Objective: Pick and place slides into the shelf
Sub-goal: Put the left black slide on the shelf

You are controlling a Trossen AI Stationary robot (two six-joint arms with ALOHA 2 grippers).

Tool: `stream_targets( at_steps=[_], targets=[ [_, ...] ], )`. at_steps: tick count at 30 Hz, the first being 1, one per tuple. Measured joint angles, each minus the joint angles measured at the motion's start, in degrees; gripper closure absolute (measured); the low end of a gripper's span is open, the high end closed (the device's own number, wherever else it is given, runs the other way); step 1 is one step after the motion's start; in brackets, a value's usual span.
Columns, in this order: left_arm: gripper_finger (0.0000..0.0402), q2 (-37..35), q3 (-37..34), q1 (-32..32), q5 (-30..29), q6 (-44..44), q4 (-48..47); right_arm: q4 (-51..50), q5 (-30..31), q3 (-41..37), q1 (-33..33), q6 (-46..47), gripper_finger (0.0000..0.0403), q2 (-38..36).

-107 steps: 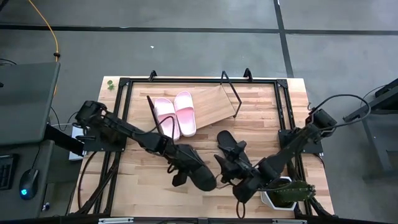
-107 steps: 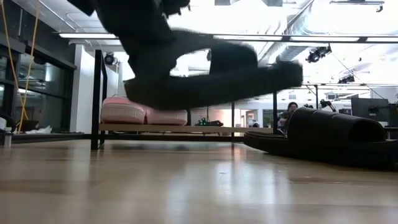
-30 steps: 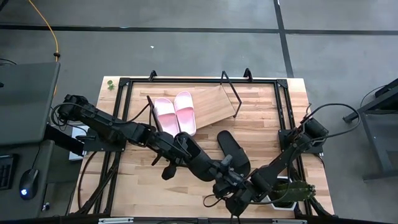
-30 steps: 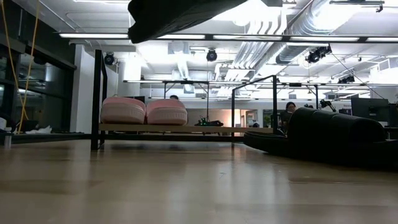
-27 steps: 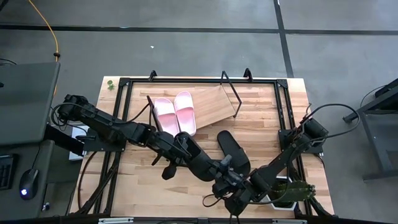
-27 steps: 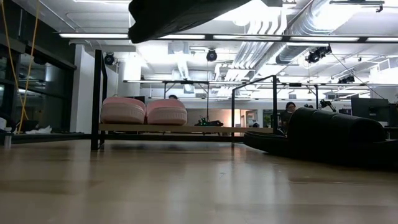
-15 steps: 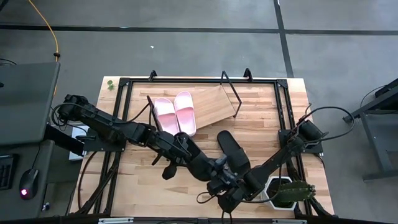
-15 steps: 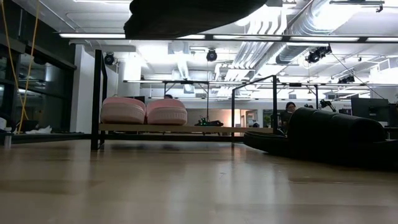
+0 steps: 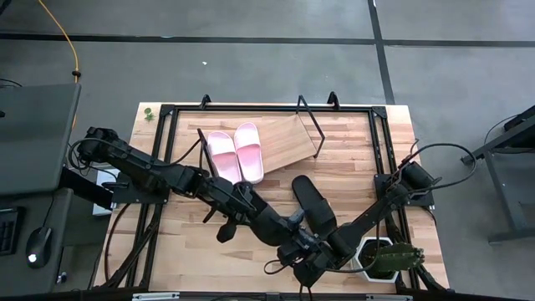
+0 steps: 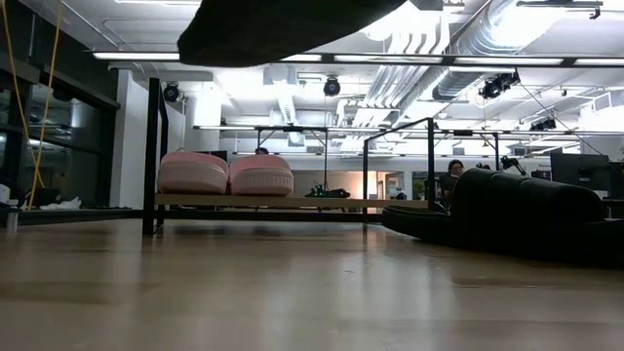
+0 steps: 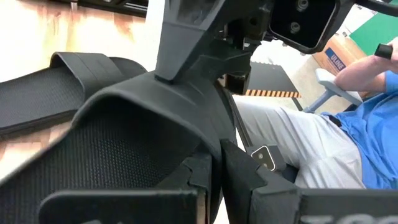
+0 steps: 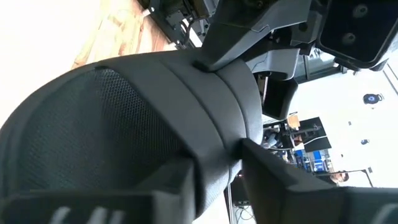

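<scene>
Both claws on one black slide, lifted off the tabletop

High view: the left claw (image 9: 251, 213) and right claw (image 9: 311, 251) now meet over the near centre of the tabletop (image 9: 393, 138), the right arm having swung in further than a second ago; between them hangs a black slide (image 9: 272, 226); the second black slide (image 9: 313, 205) lies just beside; two pink slides (image 9: 236, 153) sit on the shelf (image 9: 288, 138); low view: the carried slide (image 10: 283, 24) has drifted slightly left at the top edge, well clear of the wood; left wrist view: the left claw is clamped on the strap (image 11: 180, 106); right wrist view: the right claw is closing on the same strap (image 12: 205, 106), so a handover looks under way.
</scene>
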Motion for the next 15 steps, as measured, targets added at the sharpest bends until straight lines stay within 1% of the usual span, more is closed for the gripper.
stream_targets(
  at_steps=[6, 8, 11, 15],
  targets=[
    [0.0387, -0.04, 0.0, 0.0, 0.01, 0.01, 0.04, 0.04, 0.02, 0.0, 0.02, 0.22, 0.0389, 0.0],
    [0.0387, -0.04, 0.0, 0.0, -0.01, 0.01, 0.11, 0.07, 0.04, 0.0, 0.02, 0.24, 0.0397, 0.0],
    [0.0387, -0.04, 0.0, 0.0, -0.02, 0.01, 0.06, 0.45, 0.02, 0.0, 0.02, 0.27, 0.0393, 0.0],
    [0.0387, -0.04, 0.0, 0.0, -0.1, 0.03, -0.08, 0.48, 0.0, 0.0, 0.0, 0.27, 0.04, 0.0]
  ],
)
